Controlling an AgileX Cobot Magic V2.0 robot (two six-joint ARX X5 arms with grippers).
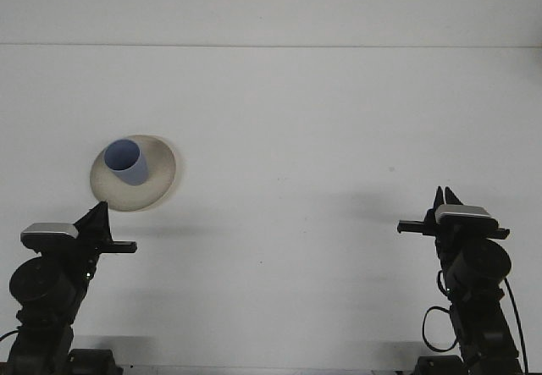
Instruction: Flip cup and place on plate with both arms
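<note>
Just behind left gripper (99, 215), fingers closed on nothing: cup (125, 161) standing on plate (161, 180). Far from right gripper (445, 199), fingers closed too.

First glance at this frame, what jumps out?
A blue cup sitting on a round beige plate, left of centre, is the only colour on the plain white table. At the near edge, the black left gripper sits just below the plate, and the black right gripper is far off at the right; both have their fingers closed and hold nothing.
</note>
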